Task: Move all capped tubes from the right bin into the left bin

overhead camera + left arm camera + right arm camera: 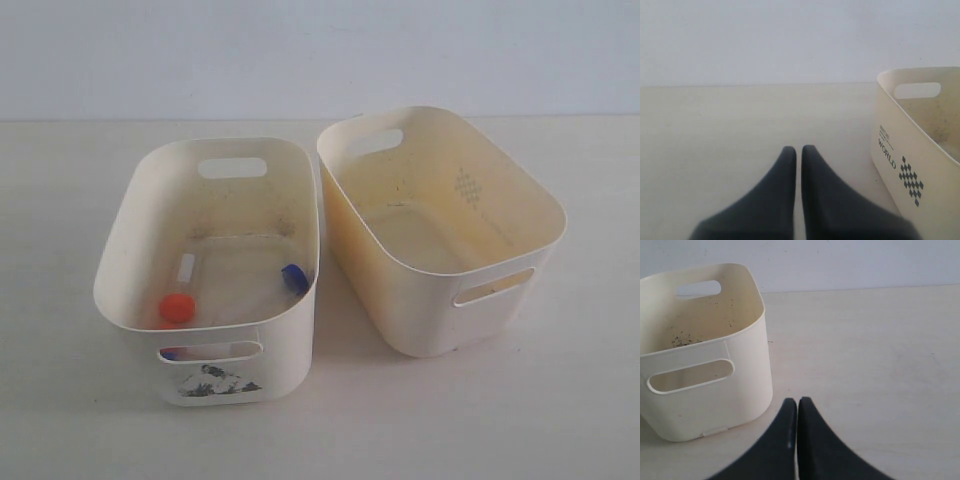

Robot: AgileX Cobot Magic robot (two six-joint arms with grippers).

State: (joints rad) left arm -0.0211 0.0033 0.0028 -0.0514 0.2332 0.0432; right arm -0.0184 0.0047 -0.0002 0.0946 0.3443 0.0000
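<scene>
The left bin (140, 240), off-white with a torn dark sticker, holds an orange-capped tube (177, 307) and a blue-capped tube (294, 277) on its floor. A speck of colour shows through its near handle slot; I cannot tell what it is. The right bin (520, 190), yellower, shows no tube on its visible floor. Neither gripper appears in the exterior view. My left gripper (798, 148) is shut and empty over bare table, with the left bin (900, 150) off to one side. My right gripper (798, 400) is shut and empty beside the right bin (747, 385).
The two bins stand almost touching on a pale table (80, 420). A pale wall (300, 50) runs behind the table's far edge.
</scene>
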